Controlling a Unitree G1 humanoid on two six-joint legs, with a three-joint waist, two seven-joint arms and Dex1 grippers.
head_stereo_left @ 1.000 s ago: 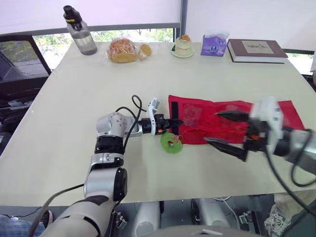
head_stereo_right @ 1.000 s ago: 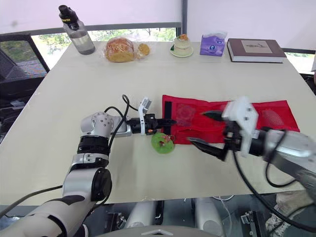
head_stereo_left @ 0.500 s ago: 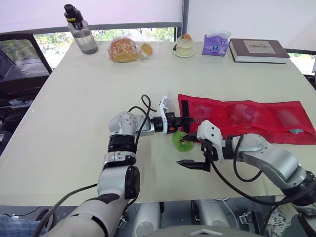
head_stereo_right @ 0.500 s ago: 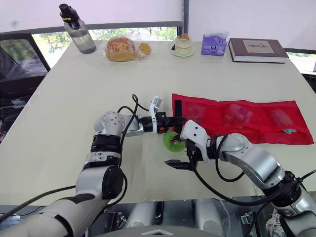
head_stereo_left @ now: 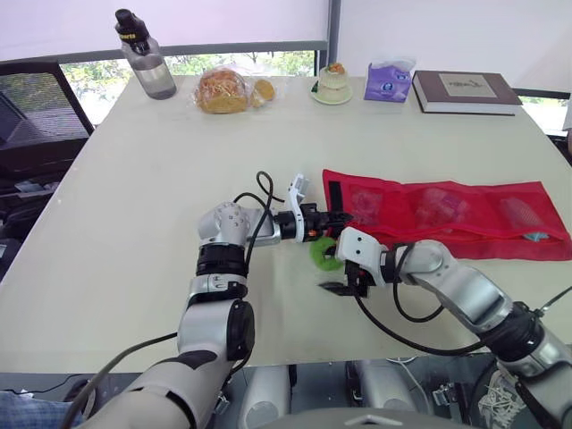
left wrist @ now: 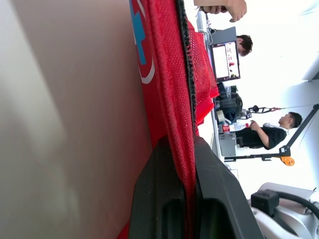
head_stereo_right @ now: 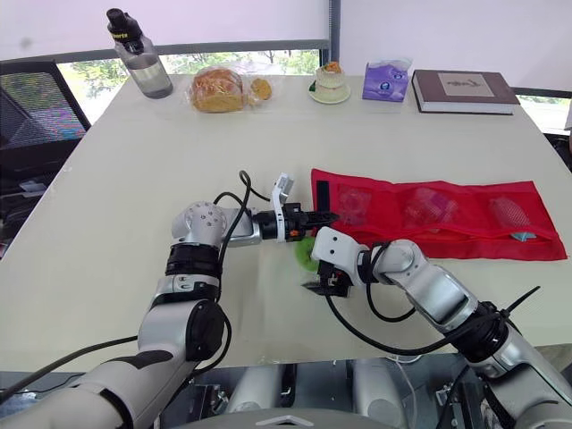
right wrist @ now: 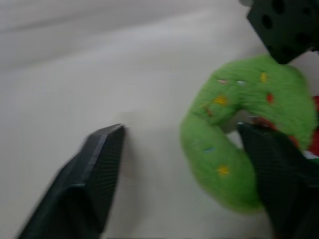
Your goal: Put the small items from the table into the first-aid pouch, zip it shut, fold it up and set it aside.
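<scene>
**Head views.** The red pouch (head_stereo_left: 447,214) lies unfolded on the bench (head_stereo_left: 134,179), its long axis running across me from left to right. My left tool (head_stereo_left: 335,217) is clamped on the pouch's left end. The green ring (head_stereo_left: 320,255) rests on the bench just beside that end, on the side nearer me. My right tool (head_stereo_left: 332,273) reaches in from the right with its fingers spread wide about the ring and carries nothing.

**Left wrist view.** The pouch's red fabric, with its dark edge strip, runs straight down between the two black fingers, which pinch it narrowly.

**Right wrist view.** The ring lies between the wide-set fingers, off-centre. It sits hard against one finger, while bare bench separates it from the other. I cannot tell whether the near finger touches the fuzz or sits in the ring's hole.

**Reading.** The right arm is the nearer one and the only free one. As I judge it, the ring is already inside the grasp line, so the coming move is a closing one. The pouch lies just beyond the ring.
</scene>
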